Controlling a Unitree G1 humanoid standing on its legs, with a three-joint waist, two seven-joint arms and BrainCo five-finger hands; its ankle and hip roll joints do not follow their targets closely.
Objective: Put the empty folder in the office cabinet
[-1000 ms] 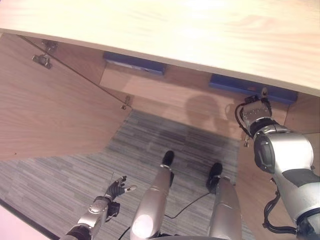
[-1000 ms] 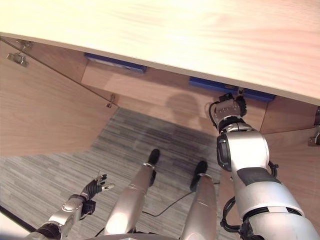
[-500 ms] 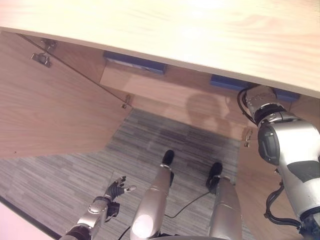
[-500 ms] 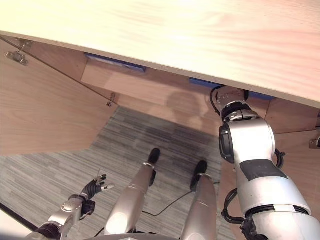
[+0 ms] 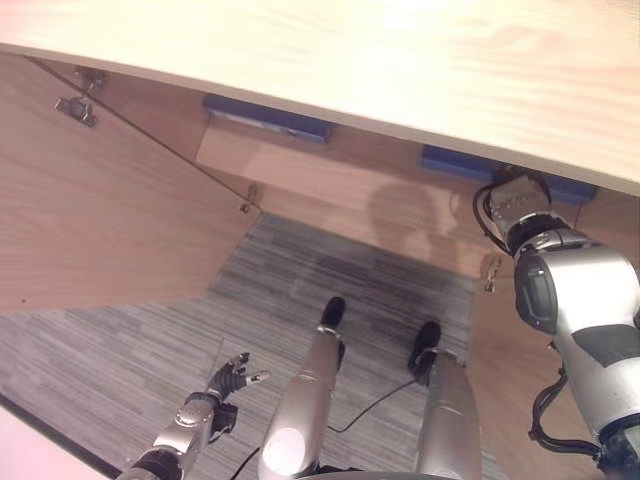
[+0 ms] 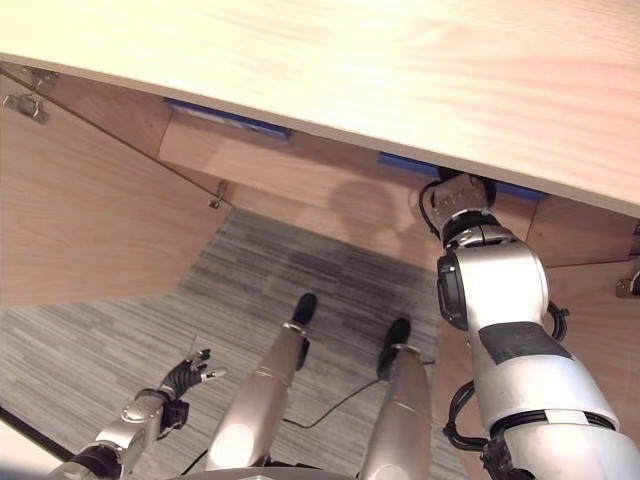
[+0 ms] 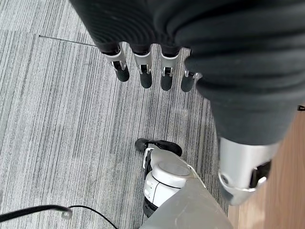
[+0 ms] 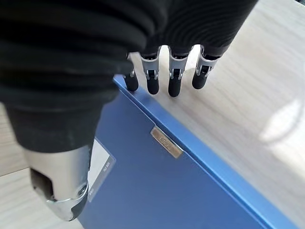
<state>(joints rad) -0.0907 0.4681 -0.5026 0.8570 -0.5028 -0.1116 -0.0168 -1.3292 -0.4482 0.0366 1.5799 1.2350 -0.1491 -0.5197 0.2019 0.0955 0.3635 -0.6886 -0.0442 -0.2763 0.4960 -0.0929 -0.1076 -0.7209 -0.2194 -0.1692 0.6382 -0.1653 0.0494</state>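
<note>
A blue folder (image 8: 157,191) lies flat on the wooden shelf (image 8: 248,95) inside the cabinet; its edge peeks out under the cabinet top (image 5: 455,163). My right hand (image 8: 174,78) reaches in under that top, open, with straight fingers over the folder's near edge and the thumb (image 8: 62,191) beside it, holding nothing. Whether the fingers touch the folder I cannot tell. A second blue folder (image 5: 268,118) lies further left on the same shelf. My left hand (image 5: 232,378) hangs low over the carpet, open and empty, its fingers (image 7: 145,71) relaxed.
The pale wooden cabinet top (image 5: 400,60) juts out overhead and hides most of the shelf. The cabinet's left door (image 5: 90,220) stands wide open; the right door (image 5: 515,370) is open beside my right arm. Grey striped carpet (image 5: 120,350) covers the floor.
My right hand has gone a little deeper under the cabinet top, over the right blue folder. The view has shifted slightly. My left hand has stayed put.
</note>
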